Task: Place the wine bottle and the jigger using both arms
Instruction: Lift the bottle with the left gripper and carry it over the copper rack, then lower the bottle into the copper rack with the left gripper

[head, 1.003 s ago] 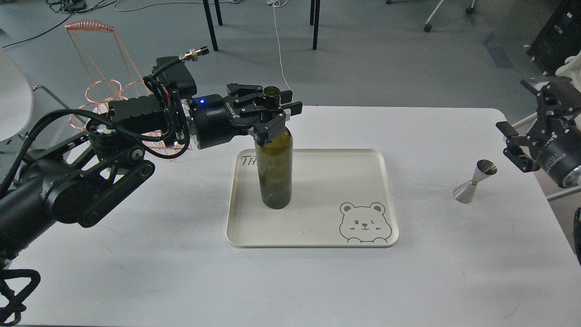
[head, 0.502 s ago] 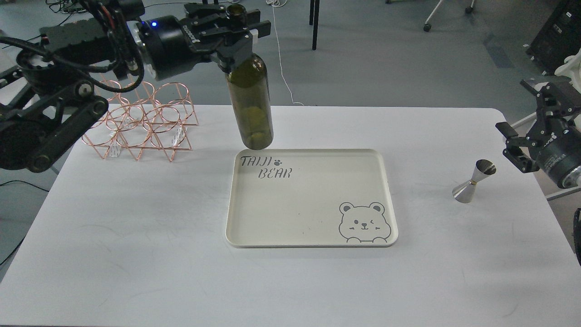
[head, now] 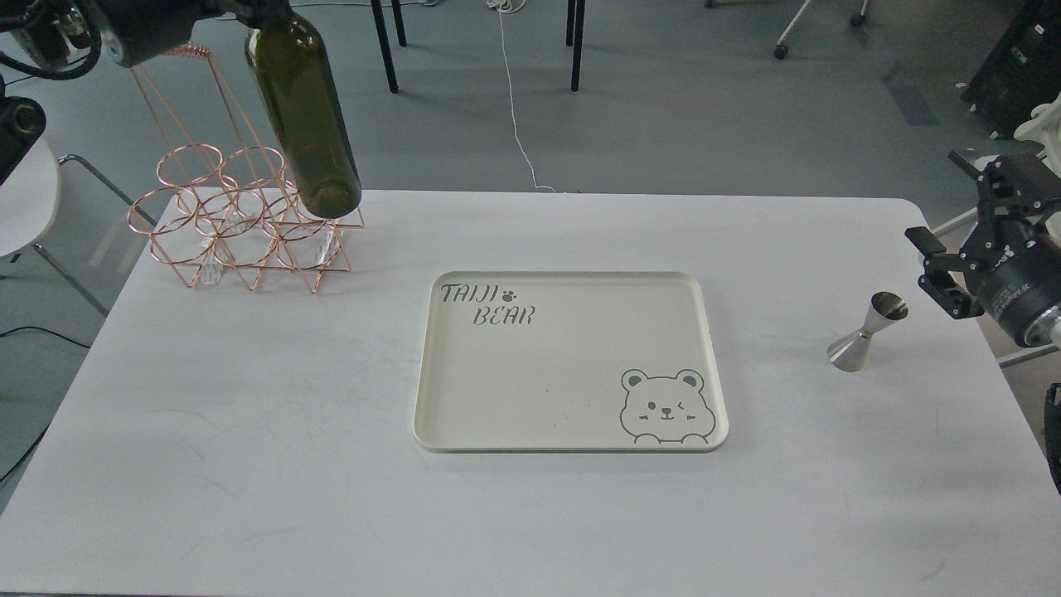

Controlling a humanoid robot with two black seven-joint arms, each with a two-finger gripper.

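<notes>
Hanging in the air above the far left corner of the counter (head: 249, 464), the wine bottle (head: 303, 116) is seen tilted, its base lower and to the right, its neck cut off by the top edge of the view. The left gripper is out of view, so whether its jaws are closed on the neck cannot be told; only a dark part of the left arm (head: 141, 25) is visible at the top left corner. Directly beneath and behind the bottle's base, a copper wire rack (head: 240, 224) of rings is standing on the counter near its far left corner.

A cream tray (head: 704, 365) printed with a bear is lying at the middle of the counter, with nothing on it. Near the right edge, the jigger (head: 866, 332) is standing upright on the counter, well apart from the tray. The right gripper (head: 941, 265) is held just beyond the jigger at the right edge, not touching it; its jaws appear parted, with nothing between them.

Several risks are judged likely from here. The bottle could slip, since smooth glass is being carried at a tilt. Its base could strike the light wire rack and shove or tip it if lowered off-centre from a ring. The narrow-waisted jigger could be knocked over if it is approached by the right jaws from one side only.
</notes>
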